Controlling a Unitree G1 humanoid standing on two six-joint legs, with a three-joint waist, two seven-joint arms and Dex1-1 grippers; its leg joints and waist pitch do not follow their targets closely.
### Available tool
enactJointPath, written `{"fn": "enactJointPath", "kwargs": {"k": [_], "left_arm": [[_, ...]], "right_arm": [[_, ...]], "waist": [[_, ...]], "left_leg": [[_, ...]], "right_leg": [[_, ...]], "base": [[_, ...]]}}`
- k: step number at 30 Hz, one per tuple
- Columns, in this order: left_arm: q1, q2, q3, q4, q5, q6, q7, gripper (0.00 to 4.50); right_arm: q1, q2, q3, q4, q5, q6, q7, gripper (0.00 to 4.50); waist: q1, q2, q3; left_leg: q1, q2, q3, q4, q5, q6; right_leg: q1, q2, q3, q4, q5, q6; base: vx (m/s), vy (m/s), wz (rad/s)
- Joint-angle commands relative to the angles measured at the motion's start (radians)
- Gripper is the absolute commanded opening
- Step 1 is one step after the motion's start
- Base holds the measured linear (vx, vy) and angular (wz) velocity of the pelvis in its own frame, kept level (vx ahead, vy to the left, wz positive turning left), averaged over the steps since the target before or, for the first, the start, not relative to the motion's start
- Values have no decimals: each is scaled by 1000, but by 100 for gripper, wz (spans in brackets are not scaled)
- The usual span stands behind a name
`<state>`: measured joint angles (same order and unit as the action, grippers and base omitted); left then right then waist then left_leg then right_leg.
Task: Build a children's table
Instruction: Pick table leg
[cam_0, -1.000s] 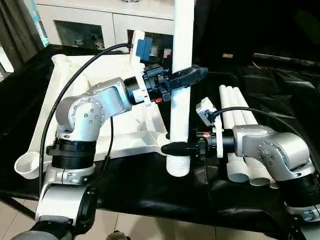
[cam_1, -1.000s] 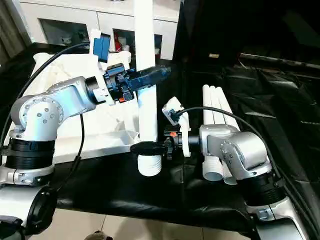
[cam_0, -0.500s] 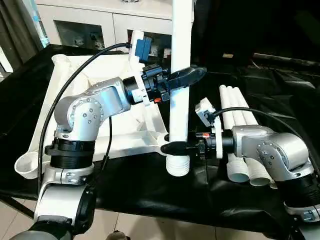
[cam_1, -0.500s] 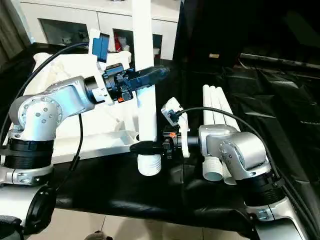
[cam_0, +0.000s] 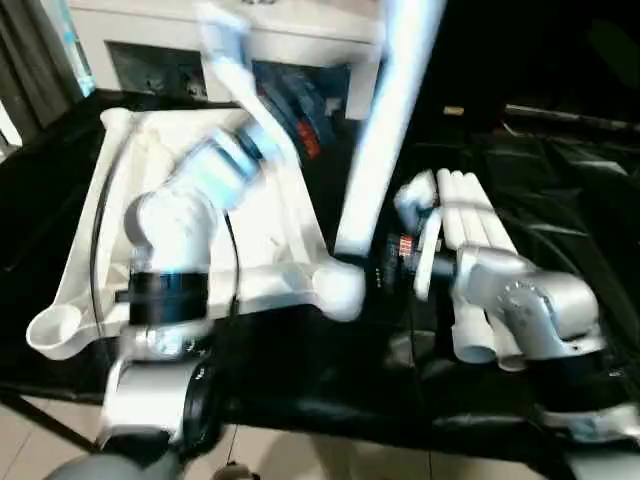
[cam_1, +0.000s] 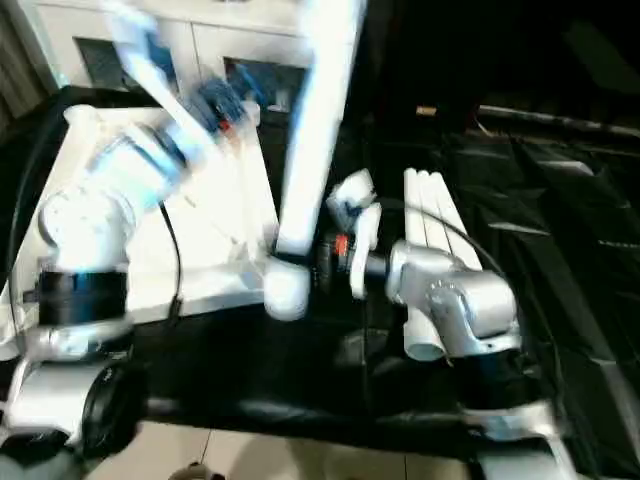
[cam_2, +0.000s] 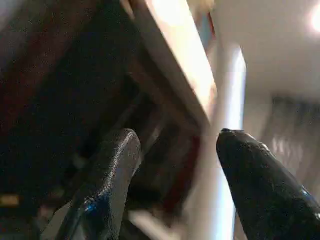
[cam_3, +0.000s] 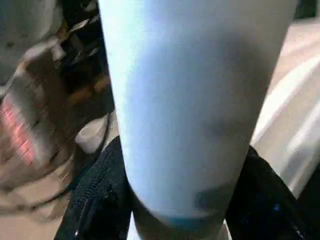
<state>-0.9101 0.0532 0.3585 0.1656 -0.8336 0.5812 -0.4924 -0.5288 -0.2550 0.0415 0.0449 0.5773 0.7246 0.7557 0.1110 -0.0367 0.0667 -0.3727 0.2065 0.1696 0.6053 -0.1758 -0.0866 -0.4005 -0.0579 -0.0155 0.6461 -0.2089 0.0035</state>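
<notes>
The children's table top (cam_0: 150, 150) lies upside down on the black cloth, with a round socket (cam_0: 50, 330) at its near left corner. One white leg (cam_0: 385, 130) stands tilted, its top leaning right. My right gripper (cam_0: 350, 272) is shut on that leg near its lower end, and in the right wrist view the leg (cam_3: 200, 100) sits between the black fingers (cam_3: 95, 205). The leg's foot is at the top's near right corner (cam_0: 335, 288); blur hides whether it sits in the socket. My left arm (cam_0: 215, 170) is raised away from the leg, its gripper (cam_2: 177, 137) open and holding nothing.
Three more white legs (cam_0: 470, 210) lie side by side on the cloth by my right forearm. A white cabinet (cam_0: 150, 40) with glass doors stands behind the table top. Black cloth (cam_0: 300, 380) covers the work surface up to its near edge.
My left gripper has let go of the leg and swung up and to the left. The leg, held by my right gripper, has tilted with its top to the right.
</notes>
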Motion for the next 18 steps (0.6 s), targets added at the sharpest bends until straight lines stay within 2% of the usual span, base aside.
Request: {"fn": "enactJointPath", "kwargs": {"k": [1, 2, 3, 4, 5, 6, 7, 8, 9, 10, 11, 12, 13, 14, 15, 16, 18], "left_arm": [[5, 6, 31, 13, -21, -30, 21, 300], [16, 18, 42, 8, -17, -42, 22, 300], [22, 27, 44, 4, -11, -44, 20, 300], [39, 54, 30, -1, 22, -35, 14, 300], [57, 88, 0, -2, 78, -36, 3, 300], [93, 146, -69, -1, 175, -61, -36, 300], [150, 235, -187, 11, 310, -115, -99, 300], [182, 282, -250, 21, 375, -145, -137, 300], [196, 299, -274, 25, 396, -159, -154, 300], [222, 330, -318, 32, 437, -185, -186, 300], [283, 401, -424, 45, 528, -249, -264, 300], [314, 423, -465, 46, 551, -276, -310, 300], [319, 426, -471, 46, 555, -279, -317, 300], [368, 462, -537, 44, 586, -310, -387, 300], [378, 470, -554, 41, 594, -320, -406, 300], [379, 471, -555, 41, 594, -320, -407, 300], [414, 506, -629, 42, 625, -340, -480, 300]], "right_arm": [[-9, 21, -28, 22, -37, -73, -62, 191], [-12, 39, -34, 55, -76, -126, -118, 191], [-13, 45, -34, 74, -100, -155, -147, 191], [-13, 52, -34, 97, -129, -195, -175, 191], [-13, 56, -32, 116, -155, -223, -197, 191], [-15, 64, -33, 141, -187, -260, -238, 191], [-15, 69, -19, 166, -226, -308, -260, 191], [-13, 65, -1, 174, -244, -329, -251, 191], [-12, 62, 4, 177, -250, -327, -254, 191], [-12, 57, 14, 183, -263, -324, -260, 191], [-5, 44, 29, 192, -285, -319, -275, 191], [1, 42, 26, 192, -285, -314, -276, 191], [2, 42, 26, 192, -285, -314, -277, 191], [15, 40, 22, 191, -288, -321, -268, 191], [18, 41, 21, 194, -290, -327, -267, 191], [18, 41, 21, 194, -290, -327, -267, 191], [27, 39, 22, 202, -295, -340, -254, 191]], "waist": [[2, -6, -82], [1, -3, -82], [1, -8, -81], [1, -6, -81], [4, -13, -81], [0, -16, -78], [-2, -7, -79], [-6, 1, -78], [-8, -1, -79], [-3, 13, -82], [-3, 8, -82], [-2, 7, -82], [-4, 0, -82], [-3, 4, -82], [-3, 9, -81], [-4, 8, -81], [-5, 10, -77]], "left_leg": [[9, 3, 4, -58, -79, -14], [9, 2, 4, -58, -77, -17], [7, 3, 4, -59, -69, -22], [9, 2, 5, -61, -74, -26], [10, 6, 4, -62, -70, -29], [12, 6, 6, -65, -81, -31], [13, 9, 4, -67, -88, -36], [16, 10, 2, -70, -104, -46], [17, 10, 4, -70, -99, -52], [19, 10, -1, -70, -88, -55], [21, 9, 3, -69, -78, -58], [18, 9, 1, -70, -77, -57], [15, 8, 3, -71, -75, -55], [15, 9, 3, -71, -81, -57], [15, 9, 4, -72, -91, -61], [16, 9, 5, -72, -96, -63], [17, 8, 5, -75, -139, -70]], "right_leg": [[64, -51, 25, -68, 27, -219], [61, -51, 24, -67, 26, -215], [59, -54, 24, -65, 14, -210], [59, -52, 24, -68, 1, -206], [56, -55, 23, -65, -26, -188], [53, -53, 23, -70, -47, -178], [50, -54, 24, -72, -79, -147], [46, -53, 25, -74, -103, -118], [47, -52, 26, -71, -84, -112], [45, -53, 25, -70, -69, -108], [44, -50, 25, -66, -1, -130], [46, -51, 25, -64, 6, -133], [48, -50, 26, -63, 12, -137], [49, -52, 27, -61, 22, -145], [47, -52, 27, -61, 25, -152], [48, -53, 28, -61, 26, -155], [46, -53, 28, -65, -12, -169]], "base": [[0, 0, 0], [0, 0, 0], [0, 0, 0], [0, 0, 0], [0, 0, 0], [0, 0, 0], [0, 0, 0], [0, 0, 0], [0, 0, 0], [0, 0, 0], [0, 0, 0], [0, 0, 0], [0, 0, 0], [0, 0, 0], [0, 0, 0], [0, 0, 0], [0, 0, 0]]}}
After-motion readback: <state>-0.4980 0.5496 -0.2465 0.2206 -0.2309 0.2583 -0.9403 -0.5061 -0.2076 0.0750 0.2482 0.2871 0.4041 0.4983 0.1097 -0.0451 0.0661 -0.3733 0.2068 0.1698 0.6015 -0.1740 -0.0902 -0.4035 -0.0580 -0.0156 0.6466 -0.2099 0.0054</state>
